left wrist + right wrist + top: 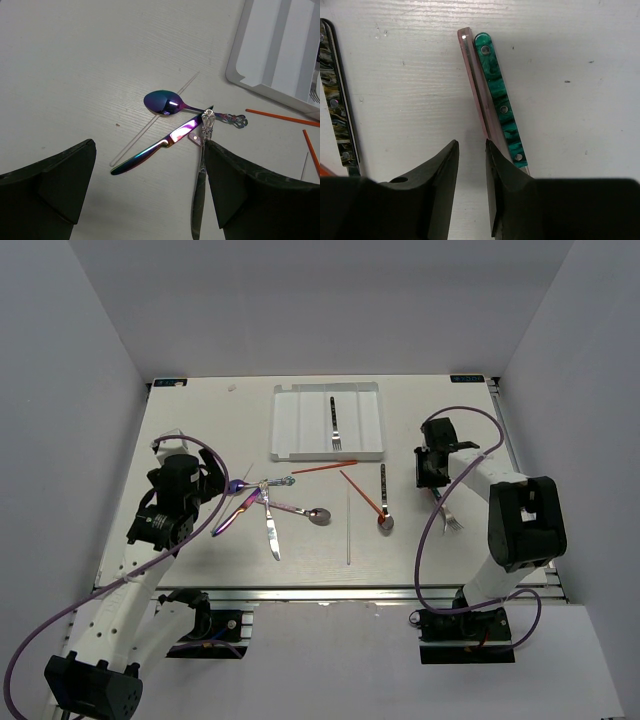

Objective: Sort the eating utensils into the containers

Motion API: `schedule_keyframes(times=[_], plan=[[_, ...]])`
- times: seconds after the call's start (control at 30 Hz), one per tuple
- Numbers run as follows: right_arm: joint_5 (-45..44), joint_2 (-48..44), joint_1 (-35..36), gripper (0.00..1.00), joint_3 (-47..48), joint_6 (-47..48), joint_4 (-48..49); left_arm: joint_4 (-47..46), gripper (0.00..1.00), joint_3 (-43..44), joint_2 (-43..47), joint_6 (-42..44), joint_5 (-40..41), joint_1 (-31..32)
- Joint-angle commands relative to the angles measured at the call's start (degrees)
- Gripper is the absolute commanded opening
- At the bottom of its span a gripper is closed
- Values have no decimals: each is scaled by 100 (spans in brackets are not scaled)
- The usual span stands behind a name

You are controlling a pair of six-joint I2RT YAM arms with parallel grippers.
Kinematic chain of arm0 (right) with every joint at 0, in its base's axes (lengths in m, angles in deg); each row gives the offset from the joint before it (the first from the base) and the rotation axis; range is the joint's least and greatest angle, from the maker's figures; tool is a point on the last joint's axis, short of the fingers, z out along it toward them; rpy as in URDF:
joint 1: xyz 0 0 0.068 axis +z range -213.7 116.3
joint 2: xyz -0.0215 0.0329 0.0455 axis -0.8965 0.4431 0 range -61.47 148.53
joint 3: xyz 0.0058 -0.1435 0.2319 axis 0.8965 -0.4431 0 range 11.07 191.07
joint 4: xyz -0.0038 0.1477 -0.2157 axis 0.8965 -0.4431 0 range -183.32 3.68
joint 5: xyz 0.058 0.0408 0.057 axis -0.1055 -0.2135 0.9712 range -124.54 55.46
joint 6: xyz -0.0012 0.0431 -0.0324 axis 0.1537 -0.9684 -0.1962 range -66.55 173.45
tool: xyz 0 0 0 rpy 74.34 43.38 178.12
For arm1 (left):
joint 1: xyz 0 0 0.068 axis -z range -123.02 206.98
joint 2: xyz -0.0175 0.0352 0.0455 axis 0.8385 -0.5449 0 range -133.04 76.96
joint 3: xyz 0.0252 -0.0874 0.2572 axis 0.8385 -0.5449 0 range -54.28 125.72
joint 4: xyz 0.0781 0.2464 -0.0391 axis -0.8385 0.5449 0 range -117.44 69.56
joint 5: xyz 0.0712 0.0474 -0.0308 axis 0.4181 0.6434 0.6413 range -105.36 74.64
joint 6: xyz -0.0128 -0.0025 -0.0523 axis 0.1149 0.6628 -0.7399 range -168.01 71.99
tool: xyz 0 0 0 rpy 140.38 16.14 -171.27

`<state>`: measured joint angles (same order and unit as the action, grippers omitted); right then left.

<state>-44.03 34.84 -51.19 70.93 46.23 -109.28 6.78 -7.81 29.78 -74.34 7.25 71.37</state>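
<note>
The white divided tray [300, 425] lies at the back centre and holds one black-handled fork [334, 423]. My left gripper [218, 480] is open and empty. In the left wrist view it [150, 185] hovers just short of an iridescent knife [155, 147], an iridescent spoon [165, 101] and a silver knife [200, 200] that runs beside the right finger [250, 190]. My right gripper [471, 145] is narrowly open over two handles. Its right finger overlaps a pink handle [477, 95] lying against a green handle [500, 105].
Between the arms lie a pink-handled spoon [300, 512], a clear chopstick [348, 525], two red chopsticks [325, 467] and a black-handled spoon [384, 500]. A marbled dark handle [337, 115] lies left of my right gripper. White walls enclose the table.
</note>
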Motion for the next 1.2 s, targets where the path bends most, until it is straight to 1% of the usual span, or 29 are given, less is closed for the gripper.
schedule_keyframes(times=[0.0, 0.33, 0.43, 0.6, 0.83, 0.93, 0.97, 1.0, 1.07, 1.13, 1.17], plan=[[-87, -236, -73, 34, 114, 2, 99, -126, 98, -25, 16, 57, -64, 2], [-184, 186, -223, 35, 237, 63, 187, -117, 98, -16, 33, 57, -29, 11], [-97, 326, -232, 34, 272, 63, 161, -117, 98, -16, 7, 57, -46, 2], [53, 467, -223, 29, 237, 28, 160, -117, 98, -16, 68, 57, -37, 11], [-52, 669, -170, 26, 211, -95, 125, -117, 98, -16, 95, 57, -46, 2], [-44, 740, -100, 18, 97, -226, 186, -117, 98, -25, 112, 57, -46, 2], [-52, 766, -56, 5, 79, -262, 204, -117, 98, -25, 112, 57, -55, 2], [-70, 792, 66, 0, 105, -306, 196, -126, 98, -25, 104, 57, -55, 2], [69, 775, 207, 0, 167, -385, 195, -117, 98, -16, 104, 66, -46, 2], [368, 504, 295, 0, 184, -534, 300, -108, 98, -16, 121, 57, -20, 11], [674, 224, 296, 0, 167, -682, 466, -100, 98, -16, 147, 57, -11, 2]])
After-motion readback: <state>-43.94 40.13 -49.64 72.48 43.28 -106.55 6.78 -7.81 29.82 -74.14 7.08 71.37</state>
